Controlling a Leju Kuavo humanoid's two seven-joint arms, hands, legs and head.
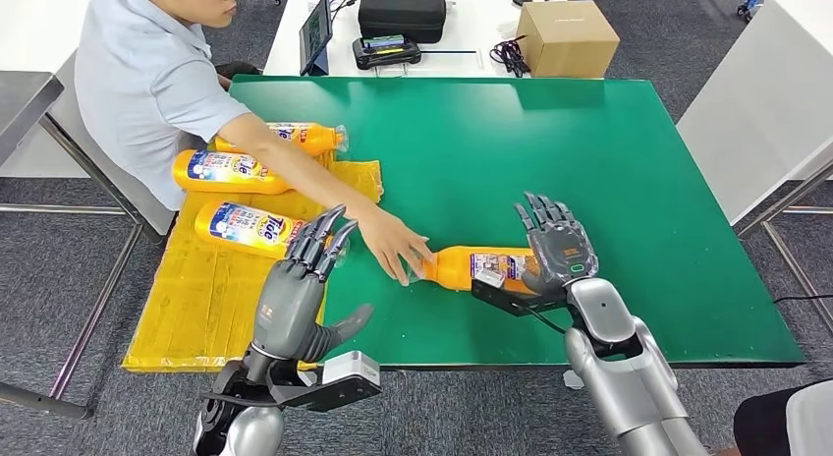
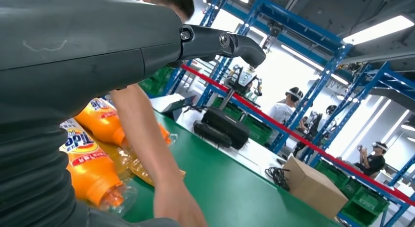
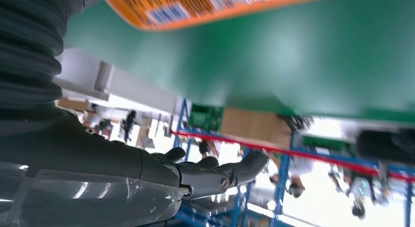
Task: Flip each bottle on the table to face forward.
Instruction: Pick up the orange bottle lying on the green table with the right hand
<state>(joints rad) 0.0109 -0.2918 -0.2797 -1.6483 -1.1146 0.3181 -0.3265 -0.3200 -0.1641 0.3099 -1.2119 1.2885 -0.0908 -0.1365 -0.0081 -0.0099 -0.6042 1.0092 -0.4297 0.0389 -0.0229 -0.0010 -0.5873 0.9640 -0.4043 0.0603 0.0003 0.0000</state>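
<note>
while the person's hand point(image 1: 395, 246) rests at the cap end of the orange bottle point(image 1: 481, 268) lying on its side on the green bench point(image 1: 629, 161), the right hand point(image 1: 556, 245) is just beyond the bottle's other end with its fingers straight and apart, gripping nothing; it is still moving, though whether its palm touches the base i cannot tell; the right wrist view shows the bottle's printed side point(image 3: 205, 7) close above the spread fingers point(image 3: 215, 173), not between them; the label with small print faces up, so i judge this bottle lies the wrong way round and must be rolled over to show its front; the left hand point(image 1: 305, 279) hovers on the other side of the person's forearm from that bottle, fingers extended and apart, empty, probably held back so as not to meet the arm; three more bottles point(image 1: 228, 171) lie on a yellow sheet point(image 1: 196, 299) beyond the left hand, away from the orange bottle, their blue front labels up, which suggests they serve as the stock the person draws from; a cardboard box point(image 1: 567, 38) and a black case point(image 1: 401, 11) sit on a white table past the bench's far edge from the bottle.
</note>
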